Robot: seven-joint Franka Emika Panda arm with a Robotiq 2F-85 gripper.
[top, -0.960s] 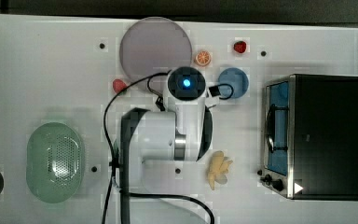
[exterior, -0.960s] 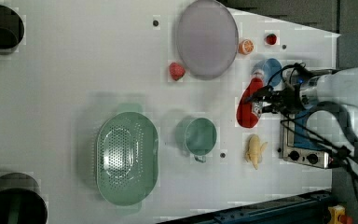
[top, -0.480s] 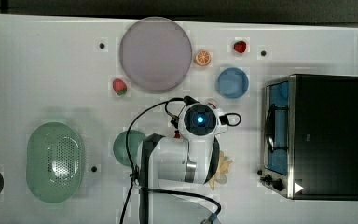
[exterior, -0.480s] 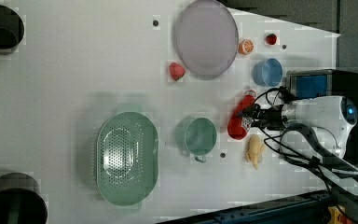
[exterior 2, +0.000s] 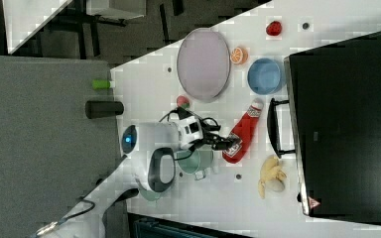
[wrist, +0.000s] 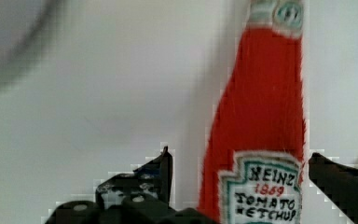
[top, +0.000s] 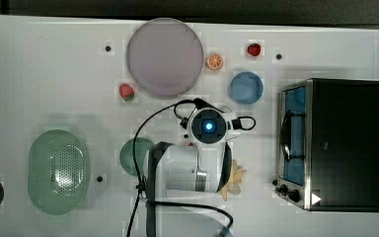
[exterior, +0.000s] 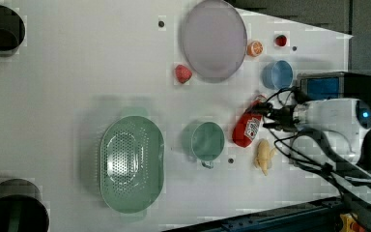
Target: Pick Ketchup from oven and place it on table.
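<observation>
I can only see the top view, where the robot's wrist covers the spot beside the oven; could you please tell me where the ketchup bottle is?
Observer: The right view shows the red squeeze ketchup bottle with a white cap lying on the white table, outside the black-topped toaster oven.
Operator: Thank you; is the gripper clamped on it?
Observer: No; in the wrist view the gripper is open, with a clear gap between one black finger and the bottle.
Operator: What lies beside it?
Observer: In the left view, a teal mug sits just to the left view's left of it.
</observation>
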